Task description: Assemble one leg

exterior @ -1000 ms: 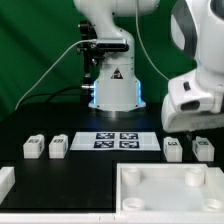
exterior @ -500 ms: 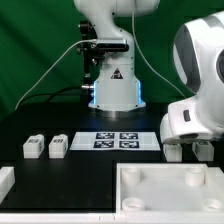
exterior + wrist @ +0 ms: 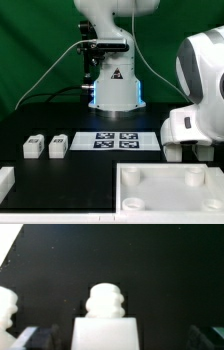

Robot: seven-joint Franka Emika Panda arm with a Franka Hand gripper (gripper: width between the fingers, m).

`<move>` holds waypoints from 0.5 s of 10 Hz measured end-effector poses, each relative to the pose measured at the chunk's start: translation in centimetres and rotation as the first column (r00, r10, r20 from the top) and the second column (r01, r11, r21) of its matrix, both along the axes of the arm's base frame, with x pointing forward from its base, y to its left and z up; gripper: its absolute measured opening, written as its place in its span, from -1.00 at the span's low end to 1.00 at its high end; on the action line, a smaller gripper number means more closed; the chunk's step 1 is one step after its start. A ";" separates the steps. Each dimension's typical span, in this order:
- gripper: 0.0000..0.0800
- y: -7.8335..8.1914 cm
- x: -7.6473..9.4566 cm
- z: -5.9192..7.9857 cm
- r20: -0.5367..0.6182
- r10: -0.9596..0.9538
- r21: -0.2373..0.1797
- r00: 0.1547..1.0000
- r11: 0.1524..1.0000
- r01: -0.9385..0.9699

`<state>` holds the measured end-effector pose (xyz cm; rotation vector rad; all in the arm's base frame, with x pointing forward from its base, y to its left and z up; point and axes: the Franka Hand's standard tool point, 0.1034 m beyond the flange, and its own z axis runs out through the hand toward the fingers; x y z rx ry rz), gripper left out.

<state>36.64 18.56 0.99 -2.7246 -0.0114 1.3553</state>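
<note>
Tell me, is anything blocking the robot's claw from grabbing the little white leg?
No, nothing visible is in the way. In the wrist view the leg stands right before the open gripper, in line with the gap between its dark fingers. Another leg stands off to one side, not in between.

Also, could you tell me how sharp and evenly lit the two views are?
Wrist view: the leg is soft and blown out white against the black table, edges hazy. Exterior view: even light, marker board reasonably sharp.
</note>
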 end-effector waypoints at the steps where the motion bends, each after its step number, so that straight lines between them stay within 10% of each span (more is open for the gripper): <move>1: 0.29 0.0 0.0 0.0 0.000 0.000 0.000 1.000 1.000 0.000; 5: -0.28 0.0 0.0 0.0 0.000 0.000 0.000 1.000 1.000 0.000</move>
